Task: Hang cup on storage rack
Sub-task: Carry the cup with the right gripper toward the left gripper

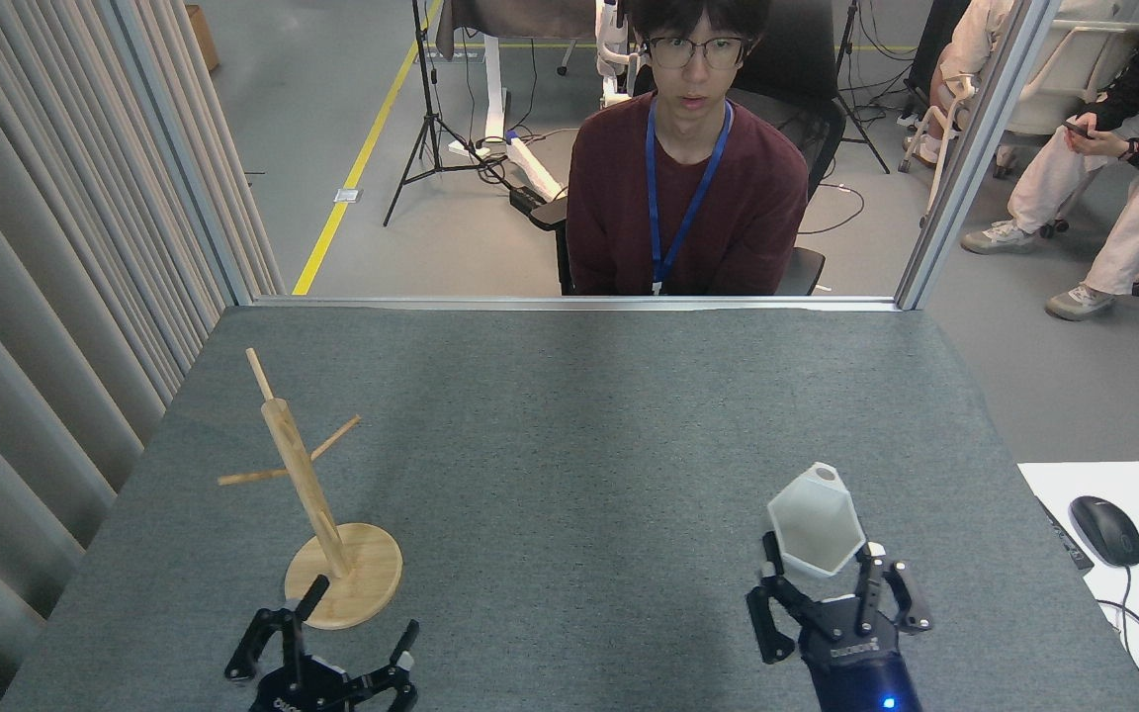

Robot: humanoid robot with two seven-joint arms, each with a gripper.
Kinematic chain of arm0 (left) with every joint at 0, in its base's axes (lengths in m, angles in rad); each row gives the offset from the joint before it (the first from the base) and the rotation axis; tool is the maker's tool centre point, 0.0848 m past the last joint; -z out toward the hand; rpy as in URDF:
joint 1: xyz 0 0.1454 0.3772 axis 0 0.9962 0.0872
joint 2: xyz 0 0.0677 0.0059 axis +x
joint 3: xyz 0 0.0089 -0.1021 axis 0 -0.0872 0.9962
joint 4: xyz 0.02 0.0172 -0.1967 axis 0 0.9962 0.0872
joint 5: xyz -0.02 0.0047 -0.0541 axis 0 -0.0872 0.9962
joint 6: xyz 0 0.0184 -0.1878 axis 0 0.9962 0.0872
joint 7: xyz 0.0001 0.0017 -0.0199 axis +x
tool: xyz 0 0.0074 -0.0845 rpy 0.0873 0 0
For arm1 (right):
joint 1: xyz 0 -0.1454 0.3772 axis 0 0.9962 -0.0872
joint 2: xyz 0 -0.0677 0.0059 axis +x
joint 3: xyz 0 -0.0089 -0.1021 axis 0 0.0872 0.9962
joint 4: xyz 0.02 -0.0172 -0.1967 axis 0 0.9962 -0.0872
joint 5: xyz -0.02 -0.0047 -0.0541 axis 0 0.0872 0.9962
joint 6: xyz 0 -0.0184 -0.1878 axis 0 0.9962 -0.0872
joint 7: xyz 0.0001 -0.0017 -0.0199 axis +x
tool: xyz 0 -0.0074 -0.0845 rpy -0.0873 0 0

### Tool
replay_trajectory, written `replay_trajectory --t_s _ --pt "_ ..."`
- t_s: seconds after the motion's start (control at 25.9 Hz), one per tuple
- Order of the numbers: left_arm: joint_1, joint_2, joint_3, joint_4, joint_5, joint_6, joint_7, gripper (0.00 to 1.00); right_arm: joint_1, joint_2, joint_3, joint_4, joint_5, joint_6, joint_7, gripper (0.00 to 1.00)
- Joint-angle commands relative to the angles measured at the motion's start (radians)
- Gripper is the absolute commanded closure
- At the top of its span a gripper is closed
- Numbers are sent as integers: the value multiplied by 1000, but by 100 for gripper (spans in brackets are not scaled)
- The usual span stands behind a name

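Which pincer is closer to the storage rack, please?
Left. The left pincer sits just in front of the storage rack; the right pincer, holding the cup, is far right.

the desk (pixel 579 445) is covered edge to edge in a grey-green felt-like cloth, with a pale metal rail along its far edge. the storage rack (pixel 317 504) is the one thing that plainly stands on it: its round wooden base sits flat on the cloth, the post rising with a lean and thin pegs angling off it. measured from the storage rack, the desk's left edge is near, its right edge well apart, and the near edge just in front of the base.
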Motion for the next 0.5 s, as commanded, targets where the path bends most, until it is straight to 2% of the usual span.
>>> replay_trajectory --t_s 0.0,0.08,0.23,0.46 --pt "-29 -1 -101 0 -71 1 -3 0 2 85 88 -24 122 4 0 55" --pt "-37 -18 -147 0 -111 1 -8 0 7 125 131 -33 168 9 0 55" --pt "-58 -55 -207 3 -174 1 -31 0 8 167 206 -41 227 18 0 55" --pt "-86 -73 -250 17 -191 1 -51 0 33 170 311 -47 255 50 -3 55"
